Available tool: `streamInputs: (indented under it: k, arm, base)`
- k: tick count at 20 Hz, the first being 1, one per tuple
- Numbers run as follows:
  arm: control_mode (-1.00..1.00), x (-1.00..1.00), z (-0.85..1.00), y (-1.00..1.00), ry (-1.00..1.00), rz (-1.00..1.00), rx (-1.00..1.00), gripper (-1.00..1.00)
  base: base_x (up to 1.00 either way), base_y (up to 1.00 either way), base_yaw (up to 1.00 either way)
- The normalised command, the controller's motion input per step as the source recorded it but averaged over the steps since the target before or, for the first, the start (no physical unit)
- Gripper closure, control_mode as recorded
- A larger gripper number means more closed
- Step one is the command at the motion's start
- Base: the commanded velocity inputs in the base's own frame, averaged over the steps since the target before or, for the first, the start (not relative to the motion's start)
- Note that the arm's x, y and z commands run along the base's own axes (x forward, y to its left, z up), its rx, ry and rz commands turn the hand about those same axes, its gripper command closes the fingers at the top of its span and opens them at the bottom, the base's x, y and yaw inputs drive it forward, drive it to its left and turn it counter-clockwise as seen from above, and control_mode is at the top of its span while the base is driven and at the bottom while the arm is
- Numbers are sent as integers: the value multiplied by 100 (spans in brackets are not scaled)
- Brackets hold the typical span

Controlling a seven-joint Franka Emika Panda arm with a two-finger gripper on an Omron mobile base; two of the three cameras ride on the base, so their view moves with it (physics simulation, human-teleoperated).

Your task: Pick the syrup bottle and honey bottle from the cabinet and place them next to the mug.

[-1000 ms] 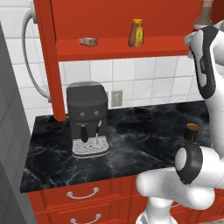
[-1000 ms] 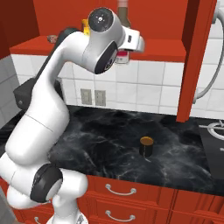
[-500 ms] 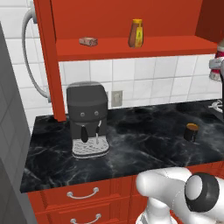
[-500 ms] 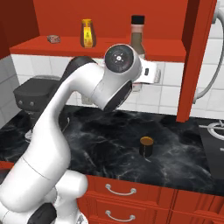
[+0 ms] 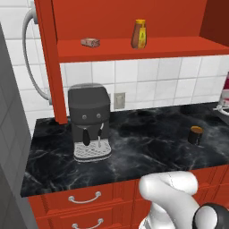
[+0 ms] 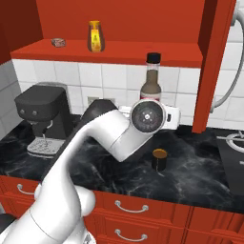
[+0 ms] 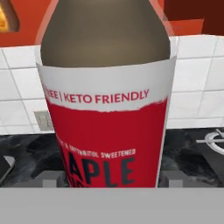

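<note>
Coffee machine [image 5: 90, 120]: it is standing at the left of the black marble counter [image 5: 147, 143], just beside the cabinet's red side post.
Small brown item [image 5: 90, 42]: it is lying on the open red shelf of the cabinet [image 5: 134, 47], left of the honey bottle.
Honey bottle [image 5: 140, 34]: it is standing upright on that shelf, well apart from me.
Syrup bottle [image 6: 152, 78]: I am holding it upright above the counter, below shelf level; in my hand view its red label is sitting right against the camera.
Gripper [image 7: 112, 183]: I am gripping the syrup bottle, 1 grey finger showing at each side of its base.
Mug [image 6: 159, 159]: it is sitting on the counter just below my wrist.
</note>
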Motion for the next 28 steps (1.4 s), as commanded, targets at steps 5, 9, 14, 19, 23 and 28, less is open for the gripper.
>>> streamInputs:
  k: [5,9,14,19,23,28]
  arm:
    - [-100,21,-76,0,0,17,0,100]
    - [-100,43,-72,0,-4,11,0,100]
    - [-100,54,-72,-12,-7,4,0,100]
    - [-100,42,-19,-58,-1,4,0,100]
    - [-100,35,0,-73,1,10,0,100]
    - [-100,31,-3,-55,4,18,0,100]
  base:
    - [0,0,0]
    - [0,0,0]
    - [0,0,0]
    - [0,0,0]
    - [0,0,0]
    - [0,0,0]
